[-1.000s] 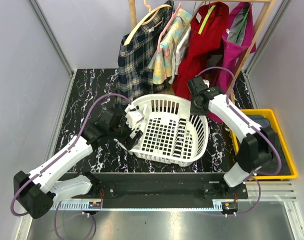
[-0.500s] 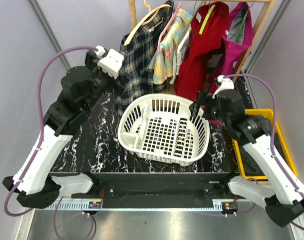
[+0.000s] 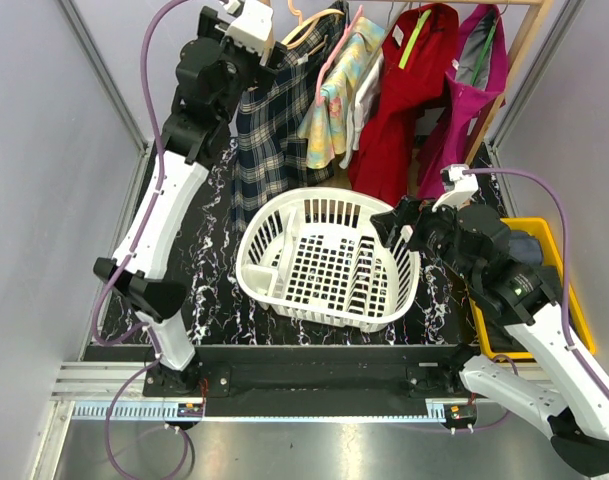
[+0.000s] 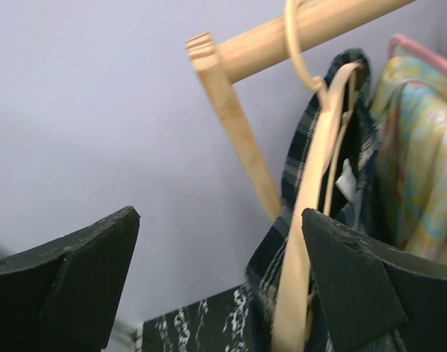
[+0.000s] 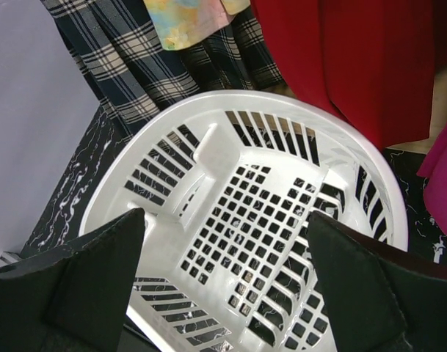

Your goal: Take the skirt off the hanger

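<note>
1. Left white-and-black arm [image 3: 154,200]: stretched up to 11 o'clock. Left gripper [image 4: 217,220]: fingers spread, empty, near the rail.
2. Right white-and-black arm [image 3: 529,300]: elbow bent, 3 o'clock. Right gripper [image 5: 224,216]: fingers spread, empty, over the basket.
3. Navy plaid pleated skirt [image 3: 269,130]: 12 o'clock, hung on a cream curved hanger [image 4: 311,191].
4. White slotted plastic basket [image 3: 324,192]: centre.

We find a robotics test cell, not a home: plain grey panel walls [image 3: 34,200] in aluminium framing [image 3: 102,75], a marbled black worktop [image 3: 216,298], and a wooden garment rail [image 4: 252,51] staged with clothes [image 3: 399,90].
</note>
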`<state>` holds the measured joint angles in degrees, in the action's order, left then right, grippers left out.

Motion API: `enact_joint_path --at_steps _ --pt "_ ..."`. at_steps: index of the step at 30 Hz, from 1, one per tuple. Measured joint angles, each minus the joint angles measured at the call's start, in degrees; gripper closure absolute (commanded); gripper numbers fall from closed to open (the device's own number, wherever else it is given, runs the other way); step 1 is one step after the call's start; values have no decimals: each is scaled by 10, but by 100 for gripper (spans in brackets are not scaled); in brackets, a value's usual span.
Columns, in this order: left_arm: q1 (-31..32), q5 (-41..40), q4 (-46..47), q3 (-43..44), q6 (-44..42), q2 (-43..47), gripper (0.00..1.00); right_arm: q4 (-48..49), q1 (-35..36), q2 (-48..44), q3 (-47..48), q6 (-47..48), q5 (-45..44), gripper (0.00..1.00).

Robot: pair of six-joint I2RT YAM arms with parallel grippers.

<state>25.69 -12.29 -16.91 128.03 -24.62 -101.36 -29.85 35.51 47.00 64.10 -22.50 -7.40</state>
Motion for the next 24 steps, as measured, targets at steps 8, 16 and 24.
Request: enact_joint_path --at_steps 8,16,24 --pt "-9 96 3 23 45 -18 1 17 0 -5 -34 -7 11 0" --pt "-36 151 -2 69 97 -46 1 26 1 -4 -36 -9 17 0" --pt "-58 177 -21 70 123 -73 1 30 1 -4 -36 -8 19 0"
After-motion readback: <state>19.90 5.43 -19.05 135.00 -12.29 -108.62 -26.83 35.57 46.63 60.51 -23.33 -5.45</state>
